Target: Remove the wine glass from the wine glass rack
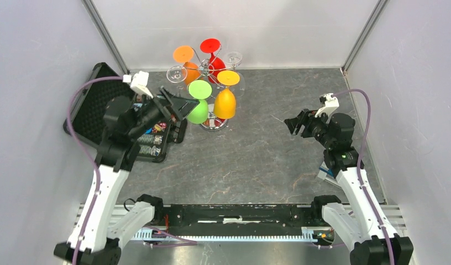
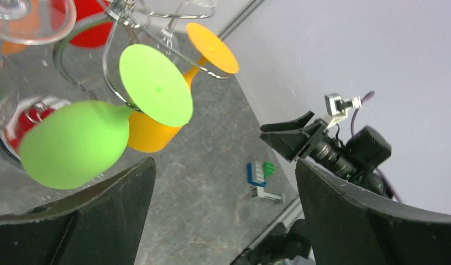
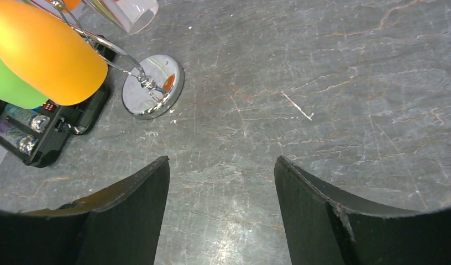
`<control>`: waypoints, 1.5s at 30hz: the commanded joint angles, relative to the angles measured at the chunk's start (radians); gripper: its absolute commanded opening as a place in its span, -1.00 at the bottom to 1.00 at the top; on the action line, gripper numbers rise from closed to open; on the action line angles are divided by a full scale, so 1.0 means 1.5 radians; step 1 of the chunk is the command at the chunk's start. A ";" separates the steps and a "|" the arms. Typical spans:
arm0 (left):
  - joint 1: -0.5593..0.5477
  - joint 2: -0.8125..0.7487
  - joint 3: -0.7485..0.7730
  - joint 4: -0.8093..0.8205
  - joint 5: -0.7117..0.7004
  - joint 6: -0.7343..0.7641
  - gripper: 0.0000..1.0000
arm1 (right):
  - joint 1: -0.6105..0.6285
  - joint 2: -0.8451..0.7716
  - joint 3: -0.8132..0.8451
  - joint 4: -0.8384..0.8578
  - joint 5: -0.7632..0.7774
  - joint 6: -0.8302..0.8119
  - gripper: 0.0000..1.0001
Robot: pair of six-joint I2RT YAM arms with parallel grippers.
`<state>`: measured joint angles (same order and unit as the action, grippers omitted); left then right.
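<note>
We count six wine glasses hanging bowl-down on the shiny chrome wire wine glass rack (image 1: 205, 67), each with its flat foot caught in a curled arm, and the one nearest the left arm is the opaque lime-green wine glass (image 2: 74, 144). It hangs on the near-left side of the rack, its bowl low above the round mirrored base. Beside it on the right hangs one amber-yellow glass (image 1: 225, 102). Behind these two hang one orange glass (image 1: 190, 70), one red glass (image 1: 216, 61) and two clear glasses, one at the left (image 1: 176, 73) and one at the back right (image 1: 233, 57). The rack stands at the far middle of the dark grey stone-patterned table (image 1: 256, 154). The left gripper (image 2: 224, 165) is just beside the green bowl with its jaws spread wide and nothing between them; in the left wrist view the bowl sits above the tip of one finger, and we cannot tell whether it touches. The right gripper (image 3: 222, 163) is well apart from the rack, over bare table to the right, its jaws also apart and holding nothing. One open black case (image 1: 96, 105) with small items in its tray lies at the left edge of the table, under the left arm. One small blue, green and white block (image 2: 260, 174) lies near the right arm.
</note>
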<state>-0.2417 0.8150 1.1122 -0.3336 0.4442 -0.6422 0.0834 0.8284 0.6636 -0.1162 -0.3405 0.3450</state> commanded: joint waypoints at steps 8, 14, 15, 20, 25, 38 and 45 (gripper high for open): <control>0.004 0.097 -0.025 0.087 -0.052 -0.235 0.85 | 0.001 -0.042 -0.076 0.108 -0.046 0.107 0.47; 0.003 0.078 -0.056 0.113 -0.095 -0.284 0.69 | 0.002 -0.053 -0.089 0.113 -0.034 0.115 0.45; 0.003 0.075 -0.059 0.113 -0.104 -0.288 0.66 | 0.001 -0.054 -0.092 0.113 -0.028 0.118 0.45; 0.003 0.061 -0.068 0.113 -0.145 -0.319 0.38 | 0.001 -0.070 -0.113 0.130 0.005 0.145 0.44; 0.003 0.070 -0.061 0.118 -0.120 -0.342 -0.16 | 0.002 -0.072 -0.116 0.134 0.017 0.154 0.43; -0.035 0.101 -0.067 0.136 -0.114 -0.360 -0.27 | 0.001 -0.064 -0.140 0.153 0.019 0.162 0.43; -0.052 0.108 -0.097 0.203 -0.130 -0.403 -0.41 | 0.002 -0.065 -0.144 0.155 0.023 0.161 0.43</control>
<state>-0.3050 0.9680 0.9886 -0.1307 0.2638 -1.1805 0.0834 0.7345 0.4591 0.0696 -0.3271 0.5797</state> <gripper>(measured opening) 0.304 0.716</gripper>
